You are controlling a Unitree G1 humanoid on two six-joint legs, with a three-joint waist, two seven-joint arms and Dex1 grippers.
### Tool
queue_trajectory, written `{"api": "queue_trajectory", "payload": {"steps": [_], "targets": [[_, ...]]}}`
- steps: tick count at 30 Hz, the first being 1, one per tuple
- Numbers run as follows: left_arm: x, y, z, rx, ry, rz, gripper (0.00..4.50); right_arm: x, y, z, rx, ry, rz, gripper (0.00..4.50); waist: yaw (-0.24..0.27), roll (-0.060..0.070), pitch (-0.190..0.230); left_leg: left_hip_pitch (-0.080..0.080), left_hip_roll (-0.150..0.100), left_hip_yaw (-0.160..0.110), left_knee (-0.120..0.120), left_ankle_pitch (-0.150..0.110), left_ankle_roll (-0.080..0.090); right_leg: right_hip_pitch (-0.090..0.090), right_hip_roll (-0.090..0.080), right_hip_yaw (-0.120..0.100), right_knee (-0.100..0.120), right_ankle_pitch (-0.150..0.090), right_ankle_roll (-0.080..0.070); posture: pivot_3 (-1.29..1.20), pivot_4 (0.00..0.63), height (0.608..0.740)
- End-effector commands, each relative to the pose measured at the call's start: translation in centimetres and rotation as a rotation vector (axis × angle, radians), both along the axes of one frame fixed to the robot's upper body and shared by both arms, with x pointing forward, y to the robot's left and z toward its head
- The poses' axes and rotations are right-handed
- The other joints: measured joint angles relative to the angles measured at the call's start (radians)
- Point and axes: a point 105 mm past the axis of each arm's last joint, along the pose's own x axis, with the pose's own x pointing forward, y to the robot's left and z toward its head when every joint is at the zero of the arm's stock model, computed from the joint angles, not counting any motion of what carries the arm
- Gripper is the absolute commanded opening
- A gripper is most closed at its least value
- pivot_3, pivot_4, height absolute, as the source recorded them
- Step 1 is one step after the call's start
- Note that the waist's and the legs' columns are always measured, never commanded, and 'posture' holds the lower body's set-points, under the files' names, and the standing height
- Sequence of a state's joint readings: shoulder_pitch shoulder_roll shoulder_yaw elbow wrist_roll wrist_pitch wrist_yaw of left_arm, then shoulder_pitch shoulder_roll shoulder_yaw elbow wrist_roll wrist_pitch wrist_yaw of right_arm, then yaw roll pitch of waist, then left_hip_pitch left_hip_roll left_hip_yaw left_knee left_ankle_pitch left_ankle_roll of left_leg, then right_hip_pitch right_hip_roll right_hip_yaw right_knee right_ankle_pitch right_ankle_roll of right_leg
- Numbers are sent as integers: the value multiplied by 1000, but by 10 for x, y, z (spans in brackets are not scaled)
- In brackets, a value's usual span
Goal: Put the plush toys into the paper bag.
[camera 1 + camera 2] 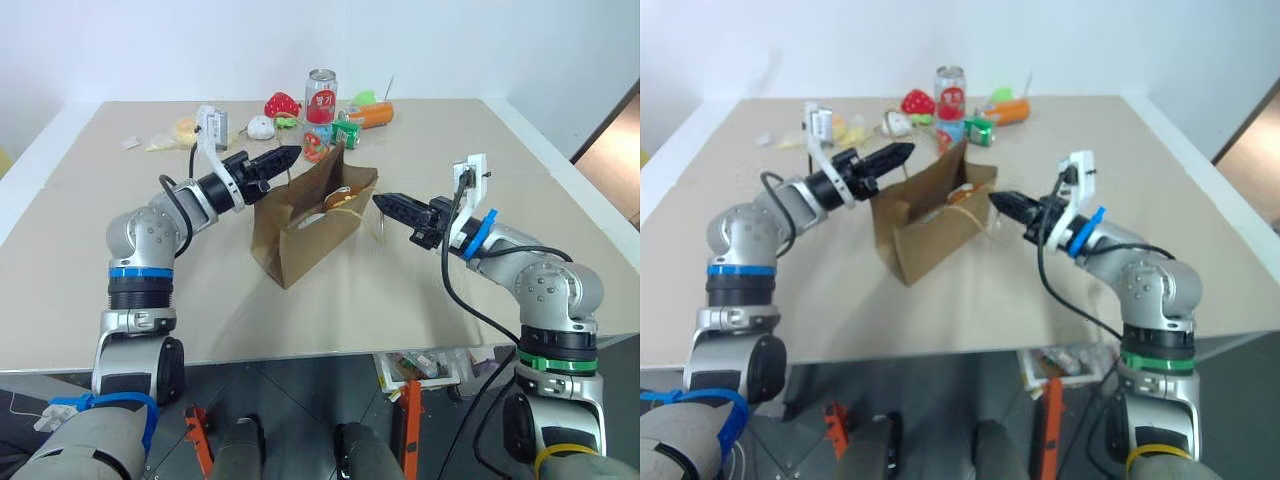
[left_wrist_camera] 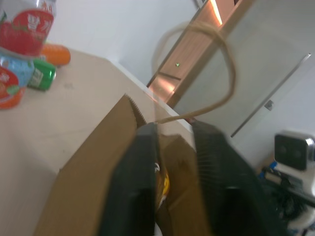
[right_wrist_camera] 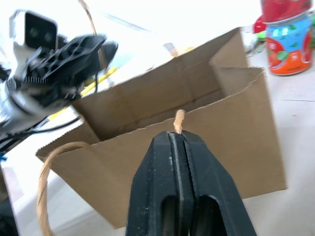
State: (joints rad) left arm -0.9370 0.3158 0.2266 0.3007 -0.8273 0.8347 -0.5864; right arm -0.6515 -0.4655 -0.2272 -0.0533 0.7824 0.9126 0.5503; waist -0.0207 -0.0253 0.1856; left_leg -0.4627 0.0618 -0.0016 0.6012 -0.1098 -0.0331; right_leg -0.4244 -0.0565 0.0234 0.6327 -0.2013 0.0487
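Paper bag upright on desk, egg toy inside. Left fingers parted at one handle; right fingers clenched on the other handle.

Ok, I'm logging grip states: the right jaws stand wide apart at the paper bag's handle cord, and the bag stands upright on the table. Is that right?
Not quite. The jaws of the right gripper are not wide apart: they are pressed together, pinching the handle cord, as the right wrist view shows. The rest holds: the paper bag stands upright on the table.
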Motion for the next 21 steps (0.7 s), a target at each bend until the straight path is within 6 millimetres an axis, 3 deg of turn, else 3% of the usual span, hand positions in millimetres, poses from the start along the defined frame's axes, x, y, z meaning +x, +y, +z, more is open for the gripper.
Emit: {"api": "queue_trajectory", "payload": {"steps": [1,5,6,8,13,17,21], "targets": [[-7,3,21,-36,-62,-23,2785,2,-2,15,0,-50,-16,1961,0,0,0,0,0,0,0,0,0,0,0,0,0,0,0,0,150,740],[-9,10,30,-93,-83,-26,4287,6,-6,15,0,-42,-43,3667,0,0,0,0,0,0,0,0,0,0,0,0,0,0,0,0,150,740],[-9,14,34,-125,-77,-36,4500,5,-7,15,4,-42,-43,4157,0,0,0,0,0,0,0,0,0,0,0,0,0,0,0,0,150,740],[-10,23,35,-176,-46,-59,4500,4,-7,17,12,-48,-35,4416,0,0,0,0,0,0,0,0,0,0,0,0,0,0,0,0,150,740],[-19,45,40,-254,-13,-131,4500,3,-10,28,84,-71,-37,4416,-2,0,0,0,0,0,0,0,0,0,0,0,0,0,0,0,150,740],[-31,59,38,-257,-11,-197,4500,-10,-21,67,338,-143,32,4416,-2,0,0,0,0,0,0,0,0,0,0,0,0,0,0,0,150,740],[-43,71,21,-182,-31,-211,4500,-29,-39,98,579,-204,106,4416,-3,0,0,0,0,0,-1,0,0,0,0,0,0,0,1,0,150,740]]}}
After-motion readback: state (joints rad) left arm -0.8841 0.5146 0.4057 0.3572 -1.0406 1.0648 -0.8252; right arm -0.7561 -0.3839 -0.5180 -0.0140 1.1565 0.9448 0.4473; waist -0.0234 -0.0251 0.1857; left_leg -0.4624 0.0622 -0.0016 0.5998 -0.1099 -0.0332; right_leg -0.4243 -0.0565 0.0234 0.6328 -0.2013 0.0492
